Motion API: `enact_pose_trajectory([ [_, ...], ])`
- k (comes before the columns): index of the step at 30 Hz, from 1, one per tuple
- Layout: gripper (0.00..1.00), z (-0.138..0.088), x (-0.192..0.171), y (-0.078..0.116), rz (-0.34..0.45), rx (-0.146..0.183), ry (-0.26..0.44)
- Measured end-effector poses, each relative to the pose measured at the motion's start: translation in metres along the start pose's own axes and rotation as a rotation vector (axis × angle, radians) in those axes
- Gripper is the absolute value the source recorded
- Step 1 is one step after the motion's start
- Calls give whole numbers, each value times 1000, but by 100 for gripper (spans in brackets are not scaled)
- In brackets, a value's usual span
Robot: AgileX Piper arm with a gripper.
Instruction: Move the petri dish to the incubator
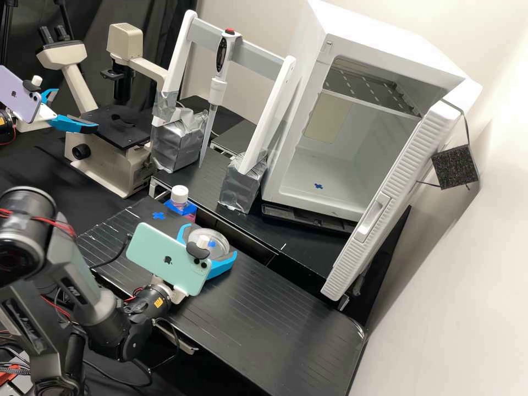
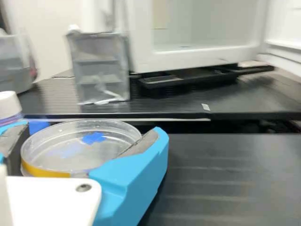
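Pincer (image 1: 211,240) seems to grip petri dish (image 2: 70,160) (blue patch (image 2: 94,137) and all)

yellow-edged dish (image 2: 70,155), white incubator (image 1: 379,25), blue-and-white tool (image 1: 210,240), lined black bench (image 1: 264,313)

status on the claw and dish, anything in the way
Claw shut on dish. Incubator door open. Bottle close beside claw, might get bumped.
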Motion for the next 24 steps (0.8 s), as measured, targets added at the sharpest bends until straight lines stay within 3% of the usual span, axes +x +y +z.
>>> enact_pose_trajectory([
  [3, 0, -1, -6, 6, 44, 12, -35],
  [9, 0, -7, -11, 13, 114, -17, -41],
  [16, 0, -9, -7, 21, 161, 0, -29],
  [19, 0, -10, 5, 33, 179, 17, -2],
  [24, 0, -9, 37, 59, 239, 87, 49],
])
